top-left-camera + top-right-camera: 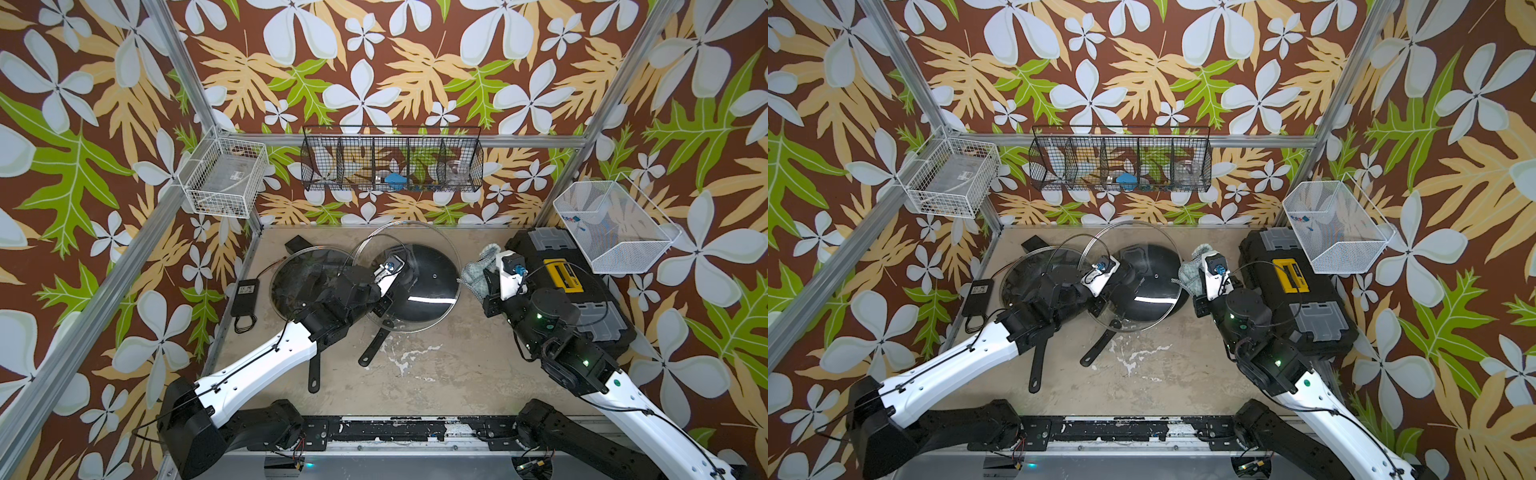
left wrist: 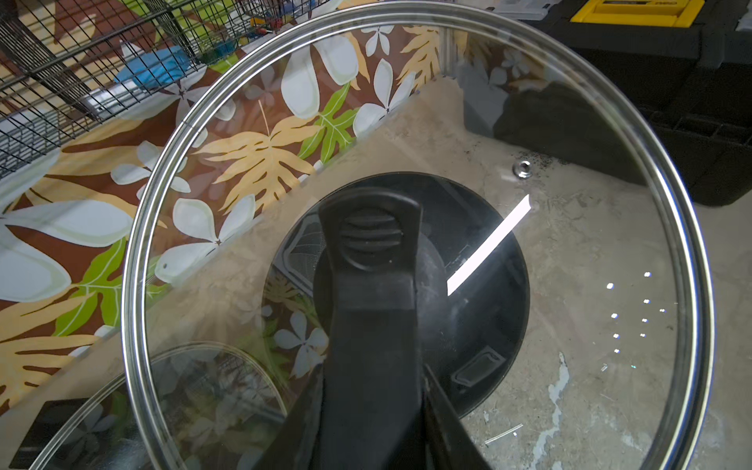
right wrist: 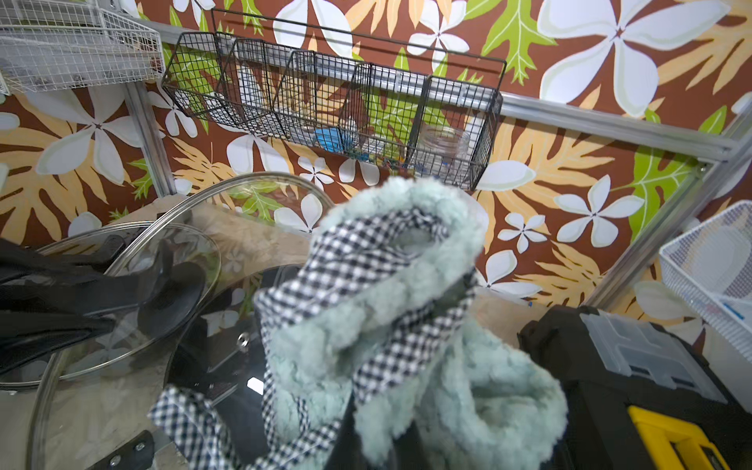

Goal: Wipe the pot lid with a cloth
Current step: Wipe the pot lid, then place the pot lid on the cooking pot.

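The left gripper [image 1: 400,266] is squeezed tight on the black handle [image 2: 370,309] of the big glass lid [image 2: 590,252]. It holds the lid tipped up over a black pan [image 1: 370,351], near the middle of the table [image 1: 457,374]. The right gripper [image 1: 484,279] is squeezed tight on the cloth [image 3: 407,325], which is bunched into a fluffy lump with a checked trim. The cloth is just beside the lid's shiny rim, on the side by the black toolbox [image 1: 598,311]; I cannot tell if they touch. The job now looks like getting the cloth onto the glass and rubbing. To do it well, the left arm should hold the lid very steady. The right arm should press the soft part gently on the glass and sweep from rim to middle, staying off the handle. The lid is round, so it has no long way; its handle side faces the left arm and its far edge is lifted toward the back wall. The cloth's long way stands up out of the jaws
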You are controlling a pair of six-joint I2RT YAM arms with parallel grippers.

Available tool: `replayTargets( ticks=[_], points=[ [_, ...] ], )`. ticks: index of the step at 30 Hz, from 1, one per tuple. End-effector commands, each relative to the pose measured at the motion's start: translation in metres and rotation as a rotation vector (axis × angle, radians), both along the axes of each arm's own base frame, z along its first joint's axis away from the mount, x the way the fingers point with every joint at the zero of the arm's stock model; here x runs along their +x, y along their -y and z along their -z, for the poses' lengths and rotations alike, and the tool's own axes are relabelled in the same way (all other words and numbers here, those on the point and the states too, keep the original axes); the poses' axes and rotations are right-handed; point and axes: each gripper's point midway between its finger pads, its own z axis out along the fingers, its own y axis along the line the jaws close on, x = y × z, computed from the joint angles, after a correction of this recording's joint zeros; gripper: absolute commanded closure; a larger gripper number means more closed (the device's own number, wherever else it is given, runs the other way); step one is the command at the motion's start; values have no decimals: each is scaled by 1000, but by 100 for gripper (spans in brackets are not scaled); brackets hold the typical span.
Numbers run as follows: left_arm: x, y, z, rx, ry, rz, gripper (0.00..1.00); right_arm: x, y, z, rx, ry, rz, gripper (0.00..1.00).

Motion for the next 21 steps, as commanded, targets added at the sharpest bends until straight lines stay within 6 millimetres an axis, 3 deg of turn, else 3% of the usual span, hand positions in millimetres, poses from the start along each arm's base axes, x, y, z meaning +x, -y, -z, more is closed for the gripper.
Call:
replayTargets(
  ticks=[1, 6, 11, 21],
  points=[
    [14, 12, -16, -86, -17, -45, 100, -6, 14, 12, 81, -24, 57, 100],
    [30, 21, 12, 25, -162, -92, 100, -22, 23, 36, 121, -65, 54, 100],
    [51, 32, 28, 91, -250, -155, 100, -31, 18, 50, 117, -102, -2, 100],
    [83, 63, 64, 216, -342, -156, 100, -32, 20, 47, 74, -76, -5, 100]
  ],
)
